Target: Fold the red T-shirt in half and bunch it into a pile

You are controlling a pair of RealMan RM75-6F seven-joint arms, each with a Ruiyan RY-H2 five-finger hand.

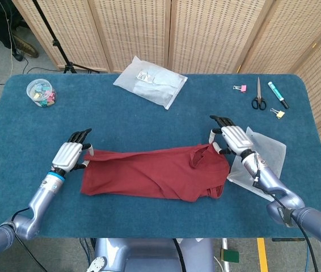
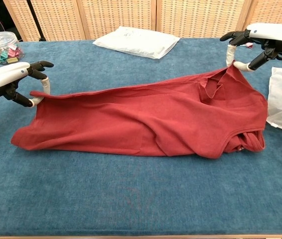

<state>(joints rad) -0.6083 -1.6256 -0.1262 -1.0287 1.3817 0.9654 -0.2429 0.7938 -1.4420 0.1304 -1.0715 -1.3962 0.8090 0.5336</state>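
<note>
I see the soft, creased red cotton T-shirt (image 2: 146,119) lying as a long folded band across the middle of the napped blue felt-covered table (image 1: 149,113). My left hand (image 1: 71,154) pinches the shirt's far upper edge at one end, and my right hand (image 1: 232,139) pinches it at the other, lifting that edge into a taut ridge. A flat translucent plastic bag (image 1: 262,158) lies just beside the shirt under my right wrist.
</note>
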